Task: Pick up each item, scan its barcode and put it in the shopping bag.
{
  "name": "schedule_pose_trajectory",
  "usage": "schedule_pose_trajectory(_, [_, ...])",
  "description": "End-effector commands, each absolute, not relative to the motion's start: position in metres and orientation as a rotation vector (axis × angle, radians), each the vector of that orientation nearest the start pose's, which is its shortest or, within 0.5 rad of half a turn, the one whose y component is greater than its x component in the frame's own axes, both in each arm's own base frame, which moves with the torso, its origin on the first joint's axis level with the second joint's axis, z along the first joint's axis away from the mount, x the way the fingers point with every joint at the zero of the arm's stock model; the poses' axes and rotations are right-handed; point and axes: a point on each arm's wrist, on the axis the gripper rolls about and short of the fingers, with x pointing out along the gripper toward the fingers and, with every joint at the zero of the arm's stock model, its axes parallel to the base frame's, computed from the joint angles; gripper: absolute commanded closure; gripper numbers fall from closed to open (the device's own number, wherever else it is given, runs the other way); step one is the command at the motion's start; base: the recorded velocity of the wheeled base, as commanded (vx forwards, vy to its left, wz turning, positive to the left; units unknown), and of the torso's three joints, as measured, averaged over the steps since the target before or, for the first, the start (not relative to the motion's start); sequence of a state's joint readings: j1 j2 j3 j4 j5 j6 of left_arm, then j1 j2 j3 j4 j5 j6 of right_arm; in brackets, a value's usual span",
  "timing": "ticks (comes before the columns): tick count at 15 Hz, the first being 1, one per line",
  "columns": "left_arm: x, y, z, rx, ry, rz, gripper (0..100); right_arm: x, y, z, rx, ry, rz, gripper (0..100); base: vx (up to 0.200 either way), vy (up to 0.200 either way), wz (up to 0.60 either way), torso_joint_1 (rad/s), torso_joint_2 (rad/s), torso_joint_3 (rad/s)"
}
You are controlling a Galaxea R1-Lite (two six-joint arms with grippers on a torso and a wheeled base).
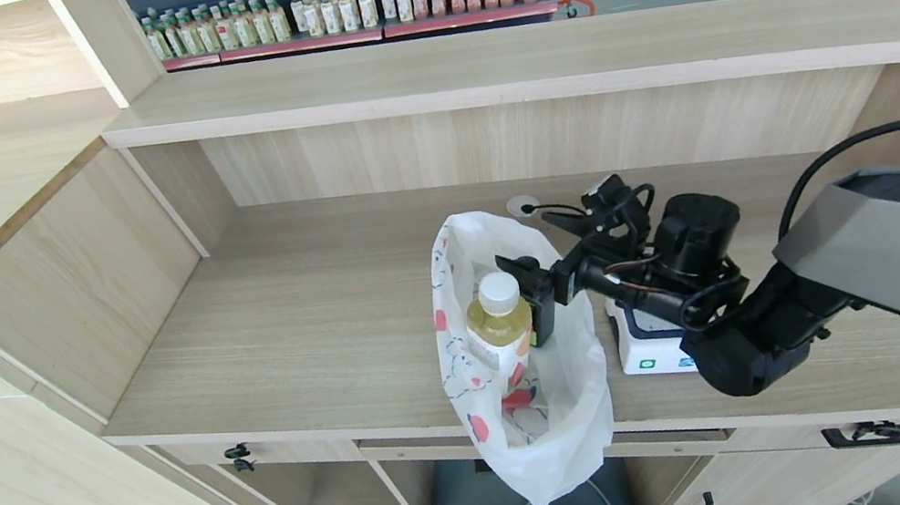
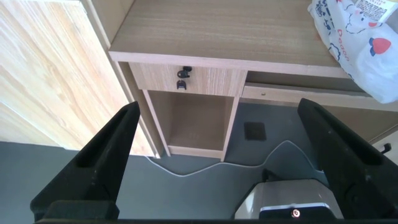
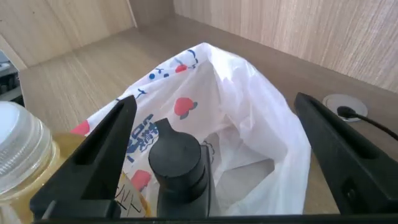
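Wooden checkout counter [image 1: 286,318] had the shopping bag [image 1: 565,380] at its front edge with a drink bottle [image 1: 499,322] already standing inside, my right claw [image 1: 527,241] wide open just beside it, left claw [image 2: 219,109] open and empty too, so I'd guess that item was bagged.

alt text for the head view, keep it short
A robot's right pincer hangs open over a white patterned shopping bag on a wooden counter, beside a white-capped bottle of yellow drink standing in the bag. A white scanner sits partly hidden by the arm.
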State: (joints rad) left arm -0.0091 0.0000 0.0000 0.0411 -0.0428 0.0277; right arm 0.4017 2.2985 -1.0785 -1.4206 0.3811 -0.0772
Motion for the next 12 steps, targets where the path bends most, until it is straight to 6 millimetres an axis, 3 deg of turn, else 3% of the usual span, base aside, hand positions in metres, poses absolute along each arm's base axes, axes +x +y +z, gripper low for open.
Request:
schedule_pose_trajectory(1, [-0.023,-0.001,0.071,0.028,0.042,-0.053,0,0.365,0.162,0.148,-0.075,-0.288,0.764,0,0.0,0.0,0.0,0.0,0.0,0.0])
schedule_pose_trajectory(4, [-0.023,-0.001,0.071,0.027,0.042,-0.053,0,0.324,0.14,0.185,-0.075,-0.271,0.75,0,0.0,0.0,0.0,0.0,0.0,0.0])
schedule_pose_trajectory(7, [-0.023,-0.001,0.071,0.028,0.042,-0.053,0,0.277,0.089,0.223,-0.081,-0.196,0.61,0,0.0,0.0,0.0,0.0,0.0,0.0])
schedule_pose_trajectory(9, [-0.023,-0.001,0.071,0.028,0.042,-0.053,0,0.228,0.05,0.227,-0.087,-0.048,0.273,0,0.0,0.0,0.0,0.0,0.0,0.0])
schedule_pose_trajectory(12, [-0.023,-0.001,0.071,0.028,0.042,-0.053,0,0.171,0.019,0.209,-0.058,0.029,0.055,0,0.0,0.0,0.0,0.0,0.0,0.0])
